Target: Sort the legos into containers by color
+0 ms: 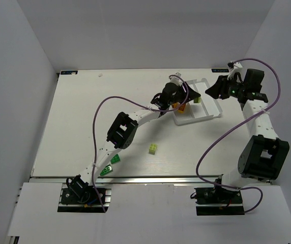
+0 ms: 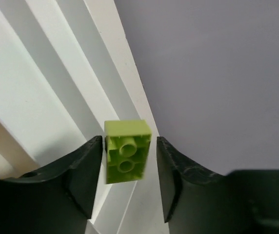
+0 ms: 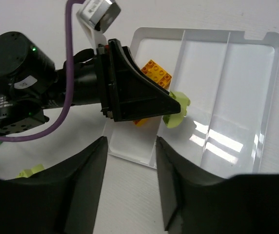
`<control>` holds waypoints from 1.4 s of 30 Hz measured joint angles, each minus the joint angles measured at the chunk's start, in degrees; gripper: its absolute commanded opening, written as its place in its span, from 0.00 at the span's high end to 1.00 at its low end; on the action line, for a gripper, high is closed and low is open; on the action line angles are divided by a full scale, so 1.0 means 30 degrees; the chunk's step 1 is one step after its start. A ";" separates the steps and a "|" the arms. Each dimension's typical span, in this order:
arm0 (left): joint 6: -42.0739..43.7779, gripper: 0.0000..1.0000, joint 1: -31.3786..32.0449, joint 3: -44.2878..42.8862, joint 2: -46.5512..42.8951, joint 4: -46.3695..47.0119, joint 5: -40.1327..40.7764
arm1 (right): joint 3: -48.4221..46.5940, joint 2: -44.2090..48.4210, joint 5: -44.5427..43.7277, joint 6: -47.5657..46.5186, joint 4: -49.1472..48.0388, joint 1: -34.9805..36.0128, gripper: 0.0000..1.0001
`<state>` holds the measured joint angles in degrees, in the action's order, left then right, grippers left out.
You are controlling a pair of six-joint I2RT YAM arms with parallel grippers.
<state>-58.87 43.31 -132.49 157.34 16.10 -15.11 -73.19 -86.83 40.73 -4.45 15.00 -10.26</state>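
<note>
Because the pale yellow-green studded plastic brick [image 2: 127, 158] looks light, rigid and slick, grip its flat side faces. It sits above the white ridged plastic tray [image 2: 42, 73], between the jaws of the left tool [image 2: 129, 146], which are parted just clear of it. The right tool [image 3: 130, 146] stands open and empty.

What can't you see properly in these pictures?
1. Right wrist view: the left gripper covers some orange legos, so they can't be counted.
2. Left wrist view: the picture edges cut off the tray; which compartment the yellow-green lego is over is unclear.
3. Top view: the dark green legos are tiny and partly behind the left arm.
</note>
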 measured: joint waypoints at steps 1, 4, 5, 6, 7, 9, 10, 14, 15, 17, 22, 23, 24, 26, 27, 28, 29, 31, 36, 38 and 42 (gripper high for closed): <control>0.0080 0.36 -0.0022 -0.0007 0.0000 -0.0175 0.0175 | 0.0007 0.0000 0.0248 -0.0109 0.0015 -0.0015 0.43; 0.0284 0.32 -0.0015 -0.0007 0.0000 -0.0627 0.0488 | 0.0007 0.0000 0.1508 -0.0787 0.0189 -0.0095 0.34; 0.0328 0.31 0.0000 -0.0007 0.0000 -0.0721 0.0554 | 0.0000 0.0000 0.2113 -0.1217 0.0408 -0.0124 0.32; 0.0357 0.32 0.0000 -0.0007 0.0000 -0.0780 0.0583 | 0.0000 0.0000 0.2754 -0.1705 0.0699 -0.0153 0.32; 0.0379 0.32 0.0015 -0.0007 0.0000 -0.0794 0.0619 | -0.0036 -0.0007 0.3526 -0.2455 0.1122 -0.0175 0.32; 0.0423 0.35 0.0007 -0.0007 0.0000 -0.0780 0.0685 | -0.0262 -0.0073 0.5071 -0.4408 0.2674 -0.0197 0.33; 0.0459 0.37 -0.0007 -0.0007 -0.0007 -0.0772 0.0721 | -0.0619 -0.0240 0.5945 -0.6200 0.3840 -0.0197 0.33; 0.0663 0.79 -0.0189 0.0087 -0.0306 -0.0787 0.0882 | -0.3031 -0.1610 0.8553 -1.6160 1.1584 0.0102 0.37; 0.0882 0.86 -0.0277 0.0408 -0.0699 -0.0831 0.0969 | -0.3147 -0.1807 0.8845 -1.8112 1.2845 0.0248 0.36; 0.1603 0.96 -0.0546 0.1647 -0.2055 -0.1166 0.1268 | -0.2630 -0.1836 0.8852 -2.2367 1.5161 0.0874 0.30; 0.4124 0.54 -0.1858 0.8531 -0.9522 -0.2849 0.3694 | -0.0590 -0.1617 0.7257 -3.0367 1.8353 0.3993 0.17; 0.4546 0.45 -0.2251 1.0083 -1.1526 -0.3402 0.4313 | -0.0415 -0.1610 0.7053 -3.1008 1.8535 0.4721 0.15; 0.4881 0.34 -0.2550 1.1635 -1.3413 -0.3286 0.5042 | -0.0321 -0.1610 0.6768 -3.2042 1.8717 0.5552 0.14; 0.5530 0.28 -0.3373 1.4783 -1.7741 -0.4167 0.6528 | -0.0015 -0.1610 0.6222 -3.3478 1.8586 0.6929 0.12; 0.5727 0.27 -0.3701 1.6138 -1.9751 -0.4466 0.7271 | 0.0240 -0.1610 0.5872 -3.3907 1.8360 0.7686 0.12; 0.5836 0.26 -0.3942 1.7362 -2.1551 -0.4750 0.7898 | 0.0510 -0.1610 0.5523 -3.4184 1.7923 0.8306 0.12; 0.5931 0.26 -0.4109 1.8739 -2.3533 -0.5260 0.8517 | 0.0838 -0.1617 0.5115 -3.4447 1.7420 0.8918 0.12; 0.5894 0.26 -0.4102 2.1216 -2.6848 -0.6040 0.9413 | 0.1239 -0.1698 0.4116 -3.5102 1.6706 1.0112 0.14; 0.4182 0.26 -0.3759 2.7292 -3.3463 -0.9355 1.0841 | 0.0357 -0.3570 0.2142 -3.5831 1.6429 1.2393 0.18; 0.3286 0.26 -0.3752 2.9376 -3.5641 -1.0877 1.1220 | 0.0000 -0.4371 0.1472 -3.5926 1.5897 1.3085 0.19; 0.1647 0.26 -0.3577 3.2006 -3.9590 -1.3537 1.1737 | -0.0787 -0.5610 0.0277 -3.6108 1.5460 1.4192 0.21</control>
<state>-53.93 32.58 -36.47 38.57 -24.51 20.10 -75.55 -103.66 41.56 -112.77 61.39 32.32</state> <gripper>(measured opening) 0.742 0.798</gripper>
